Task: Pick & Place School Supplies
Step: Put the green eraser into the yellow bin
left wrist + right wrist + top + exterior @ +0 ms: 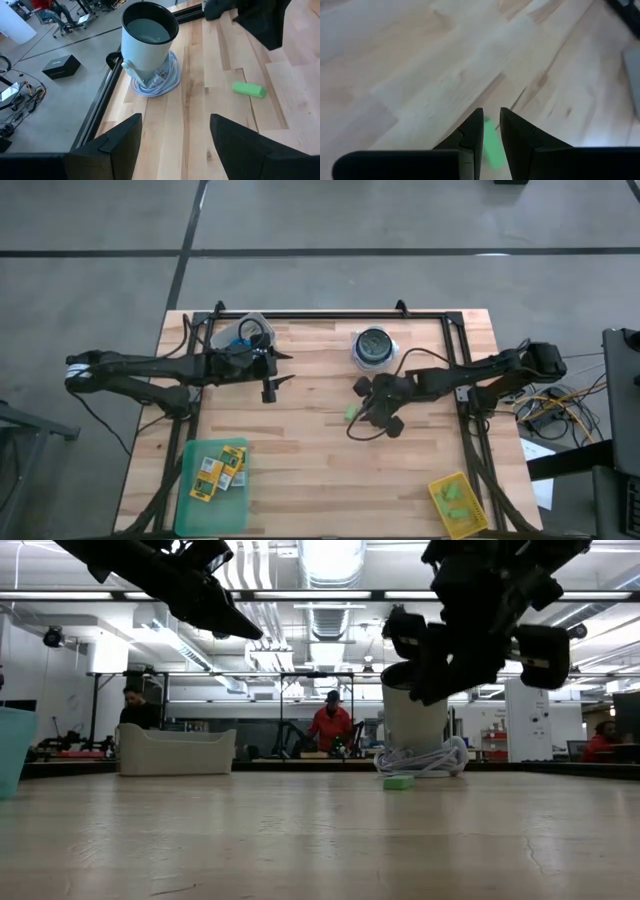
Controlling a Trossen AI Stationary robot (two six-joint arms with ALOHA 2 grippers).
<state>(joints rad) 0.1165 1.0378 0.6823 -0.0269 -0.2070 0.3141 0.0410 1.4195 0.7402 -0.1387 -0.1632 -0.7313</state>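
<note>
— Which arm is working?

— The right one. Its right pincer [491, 131] hangs just above the desk [320, 470], tips pointing down at a small green eraser block [352, 413]. The fingers are drawn nearly together with only a narrow slit between them, and nothing is in them; the block lies on the wood below and slightly beyond the tips, apart from them.

— So it hasn't got hold of it?

— No. From the low angle the block [398, 781] sits flat on the desk with clear air between it and the pincer overhead. I'd guess the narrow gap is there because the block is so small.

— And the other arm?

— The left pincer [175, 137] waits well off to the side, fingers spread wide and empty, facing across toward the white cup [148, 40] standing on a coil of cable.

— Where should the block go?

— Probably the yellow bin [458, 500], well in front of the right pincer and to its right, at the desk's near corner; a few green pieces already lie in it. The crayon boxes [218, 468] sit in the green tray [212, 515], on the left pincer's side.
</note>
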